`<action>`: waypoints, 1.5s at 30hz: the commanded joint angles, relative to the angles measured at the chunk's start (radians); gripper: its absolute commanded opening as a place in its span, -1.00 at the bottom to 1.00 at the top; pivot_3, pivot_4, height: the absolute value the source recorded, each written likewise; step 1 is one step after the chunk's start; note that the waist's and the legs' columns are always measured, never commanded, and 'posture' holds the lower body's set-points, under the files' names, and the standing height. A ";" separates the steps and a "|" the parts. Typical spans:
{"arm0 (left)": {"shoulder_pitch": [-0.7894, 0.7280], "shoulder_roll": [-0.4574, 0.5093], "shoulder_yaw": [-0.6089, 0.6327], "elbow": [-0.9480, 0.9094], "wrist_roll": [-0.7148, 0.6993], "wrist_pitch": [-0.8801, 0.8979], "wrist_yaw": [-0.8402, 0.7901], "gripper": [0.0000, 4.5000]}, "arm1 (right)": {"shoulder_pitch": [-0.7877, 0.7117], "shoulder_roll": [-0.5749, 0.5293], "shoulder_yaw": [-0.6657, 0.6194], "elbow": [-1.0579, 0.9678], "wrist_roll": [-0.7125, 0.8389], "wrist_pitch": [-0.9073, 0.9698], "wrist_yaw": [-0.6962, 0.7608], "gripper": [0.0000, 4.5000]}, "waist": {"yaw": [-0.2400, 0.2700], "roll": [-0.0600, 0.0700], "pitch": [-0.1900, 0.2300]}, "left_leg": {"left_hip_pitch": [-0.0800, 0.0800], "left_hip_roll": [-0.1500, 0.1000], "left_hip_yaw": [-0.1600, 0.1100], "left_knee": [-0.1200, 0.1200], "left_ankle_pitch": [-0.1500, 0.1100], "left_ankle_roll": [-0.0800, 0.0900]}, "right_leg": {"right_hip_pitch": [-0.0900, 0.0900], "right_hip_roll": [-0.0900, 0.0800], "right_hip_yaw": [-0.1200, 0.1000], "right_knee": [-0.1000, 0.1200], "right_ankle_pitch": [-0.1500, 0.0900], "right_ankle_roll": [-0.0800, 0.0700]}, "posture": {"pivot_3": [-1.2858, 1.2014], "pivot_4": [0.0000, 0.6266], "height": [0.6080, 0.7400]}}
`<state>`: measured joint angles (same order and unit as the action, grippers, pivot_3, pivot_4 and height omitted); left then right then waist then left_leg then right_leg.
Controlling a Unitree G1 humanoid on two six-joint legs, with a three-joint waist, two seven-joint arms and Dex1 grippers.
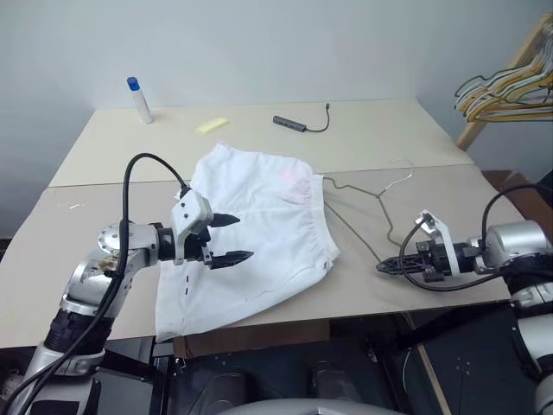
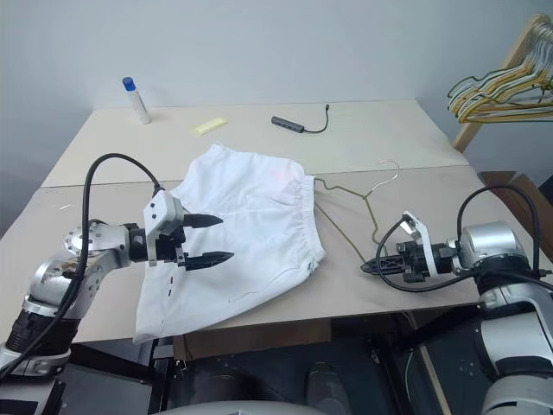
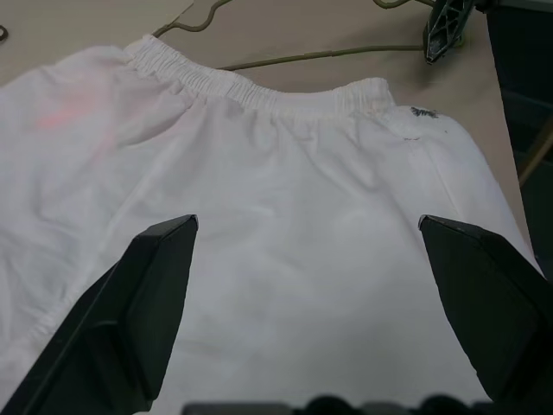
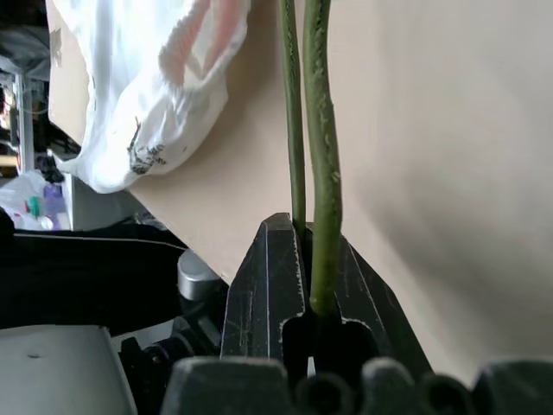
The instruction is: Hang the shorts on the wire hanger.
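Right hand (image 1: 386, 266) sits at the near right edge of the tabletop (image 1: 259, 130), fingers clamped shut on the near corner of the wire hanger (image 1: 363, 207); wrist view shows the olive wire (image 4: 321, 173) pinched between the two black fingers. Left hand (image 1: 232, 239) hovers over the shorts (image 1: 259, 251) at near left, fingers spread wide, holding nothing; can't tell if the tips touch the cloth. Shorts lie flat and spread on the tabletop, hem toward the left, gathered waistband on the right side next to the hanger. Small dark mark on the cloth near the waistband corner, seen from the left wrist. Hanger lies flat just right of the shorts, one wire arm running along the waistband and partly under it, silvery hook pointing away toward the middle of the tabletop. Further back: a dark adapter with cable (image 1: 294, 124), a yellow pad (image 1: 212, 125), and a white bottle with blue cap (image 1: 140, 100) standing upright. Far right, off the tabletop, a bunch of yellow and dark hangers (image 1: 505, 91) hangs on a wooden rack (image 1: 510, 69).
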<state>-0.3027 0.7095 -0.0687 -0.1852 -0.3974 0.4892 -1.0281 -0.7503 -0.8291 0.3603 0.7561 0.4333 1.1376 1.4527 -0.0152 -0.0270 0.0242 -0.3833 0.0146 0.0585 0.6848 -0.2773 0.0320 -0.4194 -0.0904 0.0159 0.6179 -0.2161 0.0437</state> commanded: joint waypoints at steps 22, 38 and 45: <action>0.022 -0.013 0.008 -0.048 0.007 -0.002 0.046 0.98 | -0.298 0.188 -0.101 0.452 -0.303 -0.332 0.015 -1.00 | 0.002 0.001 0.000 | 0.001 -0.001 0.000 0.002 0.000 -0.001 | -0.001 -0.001 0.000 0.007 0.000 0.000 | 0.07 -1.00 1.00; -0.243 0.038 0.238 0.130 -0.145 -0.026 -0.011 0.98 | -0.114 0.110 -0.160 -0.405 -0.334 -0.461 -0.170 -1.00 | 0.000 0.003 0.000 | -0.004 0.000 -0.001 0.005 0.000 -0.001 | -0.005 -0.001 -0.002 0.009 0.000 0.000 | 0.02 -1.00 1.00; -0.428 0.120 0.306 0.297 -0.201 -0.064 -0.162 0.98 | -0.038 0.154 -0.109 -0.691 -0.336 -0.453 -0.238 -1.00 | -0.028 0.003 -0.001 | -0.004 -0.001 -0.002 0.009 -0.001 0.000 | -0.002 -0.002 -0.003 0.009 -0.001 0.001 | 0.01 -1.00 1.00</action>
<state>-0.7142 0.8146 0.2452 0.0577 -0.6210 0.4587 -1.1527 -0.7755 -0.6799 0.2574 0.1310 0.0835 0.6869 1.2294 -0.0431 -0.0237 0.0236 -0.3867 0.0137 0.0563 0.6945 -0.2780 0.0323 -0.4207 -0.0921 0.0136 0.6264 -0.2168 0.0448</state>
